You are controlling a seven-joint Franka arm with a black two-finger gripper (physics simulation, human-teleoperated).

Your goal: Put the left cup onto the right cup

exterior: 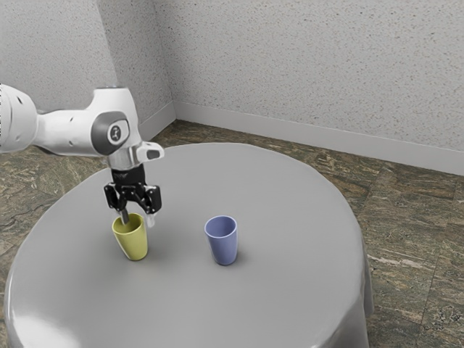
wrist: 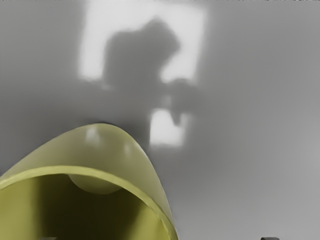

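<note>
An olive-yellow cup (exterior: 132,241) stands upright on the grey round table (exterior: 290,210), toward the exterior view's left. A blue cup (exterior: 221,241) stands upright to its right, nearly two cup widths away. My gripper (exterior: 138,217) hangs straight down over the yellow cup's rim. One finger dips inside the cup and the other sits outside the wall on the side nearer the blue cup. The fingers stand apart, wider than the wall, so the gripper is open. In the wrist view the yellow cup (wrist: 100,145) looms just under my hand.
The grey cloth-covered table (wrist: 260,125) has bare surface all around both cups. Its front edge drops off near the bottom of the exterior view. A marbled floor and speckled walls lie beyond.
</note>
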